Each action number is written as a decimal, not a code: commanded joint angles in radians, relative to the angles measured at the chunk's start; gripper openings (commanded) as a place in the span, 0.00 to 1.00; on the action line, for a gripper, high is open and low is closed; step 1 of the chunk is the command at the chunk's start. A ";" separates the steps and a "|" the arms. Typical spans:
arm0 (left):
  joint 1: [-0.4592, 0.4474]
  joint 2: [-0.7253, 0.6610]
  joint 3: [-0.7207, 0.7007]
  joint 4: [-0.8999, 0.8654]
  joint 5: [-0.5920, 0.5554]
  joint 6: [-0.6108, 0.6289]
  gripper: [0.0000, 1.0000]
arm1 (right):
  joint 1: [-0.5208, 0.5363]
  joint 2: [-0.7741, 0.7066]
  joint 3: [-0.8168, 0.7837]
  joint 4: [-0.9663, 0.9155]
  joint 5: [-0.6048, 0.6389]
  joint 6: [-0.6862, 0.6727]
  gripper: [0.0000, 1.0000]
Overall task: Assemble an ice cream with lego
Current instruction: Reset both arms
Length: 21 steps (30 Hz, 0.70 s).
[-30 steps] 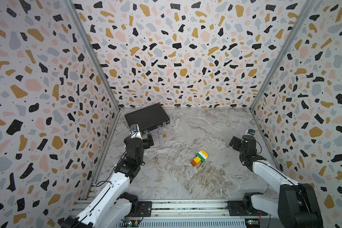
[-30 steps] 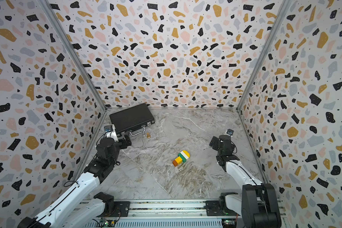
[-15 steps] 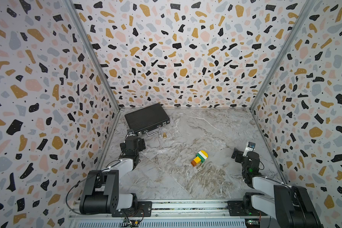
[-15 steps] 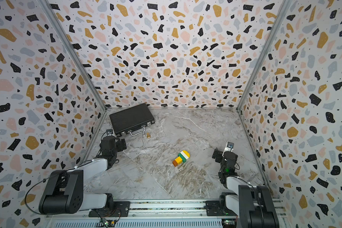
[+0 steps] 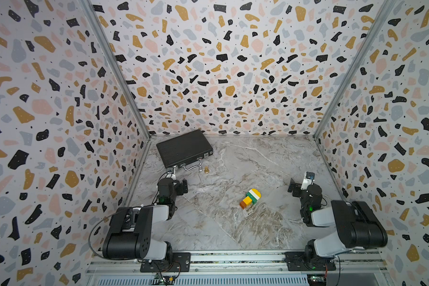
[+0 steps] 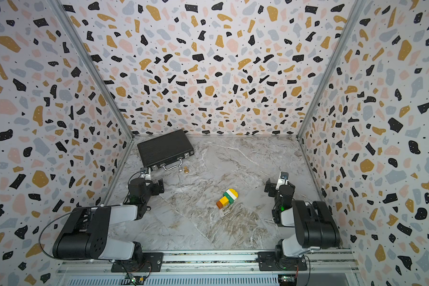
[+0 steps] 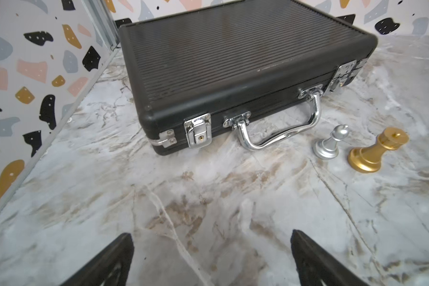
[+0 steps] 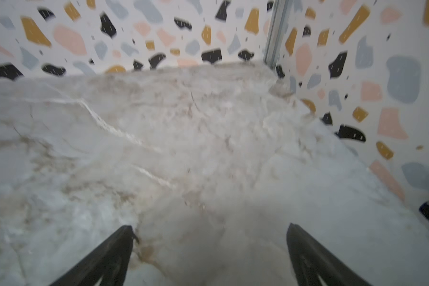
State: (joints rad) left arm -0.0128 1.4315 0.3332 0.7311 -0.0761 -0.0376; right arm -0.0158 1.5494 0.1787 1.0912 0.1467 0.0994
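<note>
Both top views: ice cream (image 5: 250,198) (image 6: 227,198) lying on its side near the table's centre, rounded yellow end toward 2 o'clock. Black case (image 5: 183,147) at 11 o'clock, lid shut, contents unseen.
Left wrist: left gripper (image 7: 212,237) spread wide, empty. Silver pawn (image 7: 328,144) and gold figurine (image 7: 377,152) stand outside the case, beside its handle (image 7: 280,135).
Right wrist: right gripper (image 8: 209,229) spread wide, empty, above marble table (image 8: 208,123).

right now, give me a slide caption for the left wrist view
Open left claw facing a closed black case, silver chess piece and gold chess piece upright beside its handle.
</note>
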 commanded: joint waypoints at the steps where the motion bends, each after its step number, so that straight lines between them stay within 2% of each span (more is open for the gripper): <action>1: -0.004 -0.006 0.002 0.092 0.021 0.020 0.99 | -0.005 -0.071 0.062 -0.068 0.042 0.000 1.00; 2: -0.004 -0.013 0.003 0.080 0.020 0.019 0.99 | -0.005 -0.014 0.102 -0.043 0.005 -0.023 1.00; 4: -0.004 -0.013 0.002 0.079 0.021 0.019 0.99 | -0.003 -0.059 0.197 -0.307 -0.012 -0.030 1.00; 5: -0.004 -0.010 0.000 0.090 0.021 0.020 0.99 | -0.004 -0.016 0.165 -0.159 -0.019 -0.036 1.00; 7: -0.004 -0.009 -0.002 0.096 0.021 0.019 0.99 | -0.002 -0.059 0.185 -0.276 -0.013 -0.031 1.00; 8: -0.003 -0.009 -0.002 0.093 0.021 0.019 1.00 | -0.002 -0.028 0.163 -0.177 -0.018 -0.037 1.00; 9: -0.004 -0.009 -0.002 0.094 0.021 0.018 1.00 | -0.002 -0.029 0.155 -0.162 -0.022 -0.037 1.00; 10: -0.004 -0.009 -0.002 0.094 0.021 0.019 0.99 | -0.002 -0.057 0.171 -0.247 -0.024 -0.034 1.00; 15: -0.003 -0.009 -0.002 0.094 0.021 0.019 0.99 | -0.001 -0.032 0.173 -0.201 -0.079 -0.057 1.00; 21: -0.002 0.007 0.009 0.090 0.027 0.019 1.00 | 0.000 -0.035 0.177 -0.217 -0.080 -0.056 1.00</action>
State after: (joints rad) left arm -0.0132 1.4330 0.3336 0.7723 -0.0605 -0.0330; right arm -0.0185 1.5192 0.3485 0.8822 0.0807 0.0578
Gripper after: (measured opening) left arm 0.995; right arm 0.996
